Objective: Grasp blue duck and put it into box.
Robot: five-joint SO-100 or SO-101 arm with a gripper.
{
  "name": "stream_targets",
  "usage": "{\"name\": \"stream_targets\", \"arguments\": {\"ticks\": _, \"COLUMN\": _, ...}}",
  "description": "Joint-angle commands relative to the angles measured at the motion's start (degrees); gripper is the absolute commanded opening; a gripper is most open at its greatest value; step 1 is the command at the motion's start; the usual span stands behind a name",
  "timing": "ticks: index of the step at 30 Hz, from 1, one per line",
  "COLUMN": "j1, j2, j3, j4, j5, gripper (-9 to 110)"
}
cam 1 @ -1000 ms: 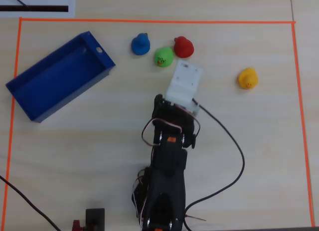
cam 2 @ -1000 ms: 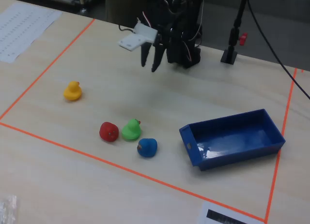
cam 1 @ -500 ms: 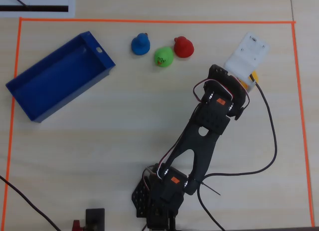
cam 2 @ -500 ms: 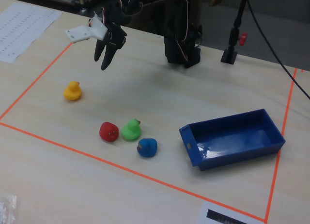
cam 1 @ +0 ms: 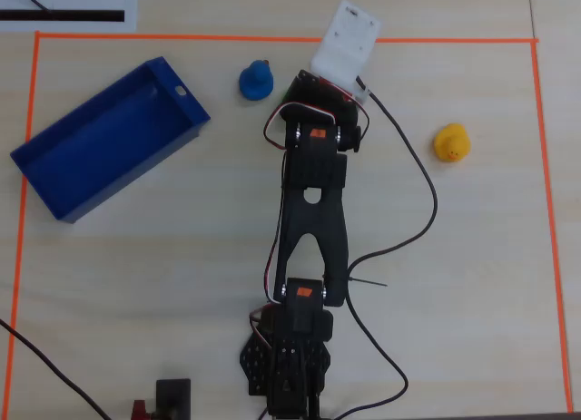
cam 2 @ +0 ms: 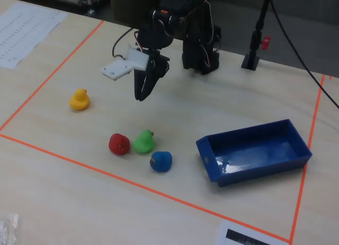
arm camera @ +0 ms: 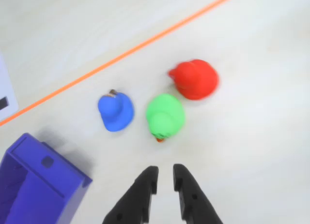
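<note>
Three ducks bunched ahead of my empty gripper (arm camera: 164, 178), jaws a slit apart; blue duck (arm camera: 116, 111) sits leftmost beside the green duck (arm camera: 165, 115), near the box (arm camera: 36, 190). Looks light, slick, so I'd pinch its round body.

In the fixed view, three ducks sit in a close cluster on the table (cam 2: 63, 202): the red duck (cam 2: 119, 144) leftmost, the green duck (cam 2: 144, 142) just beside it, and the blue duck (cam 2: 161, 161) to the right and nearer the camera. The box (cam 2: 254, 152) lies right of them. The yellow duck (cam 2: 79, 99) sits well apart, left. My gripper (cam 2: 140, 97) hangs above the table behind the cluster.
</note>
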Motion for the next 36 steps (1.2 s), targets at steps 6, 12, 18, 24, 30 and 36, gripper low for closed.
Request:
{"name": "stream_targets", "arguments": {"ticks": 6, "j1": -2.81, "j2": -9.32, "j3": -8.53, "j4": -4.22, "j5": 1.23, "gripper": 0}}
{"name": "stream_targets", "arguments": {"ticks": 12, "j1": -11.95, "j2": -13.36, "j3": -10.55, "j4": -2.90, "j5": 6.50, "gripper": 0}}
{"name": "stream_targets", "arguments": {"ticks": 18, "j1": -15.29, "j2": -17.84, "j3": -18.46, "j4": 0.00, "j5": 8.96, "gripper": 11}}
{"name": "stream_targets", "arguments": {"ticks": 24, "j1": -13.97, "j2": -24.43, "j3": -23.12, "j4": 1.67, "j5": 5.62, "gripper": 27}}
{"name": "stream_targets", "arguments": {"ticks": 30, "j1": -11.16, "j2": -29.53, "j3": -27.77, "j4": 1.93, "j5": 1.93, "gripper": 29}}
{"name": "stream_targets", "arguments": {"ticks": 36, "j1": -8.44, "j2": -33.31, "j3": -31.20, "j4": 1.85, "j5": -1.05, "gripper": 29}}
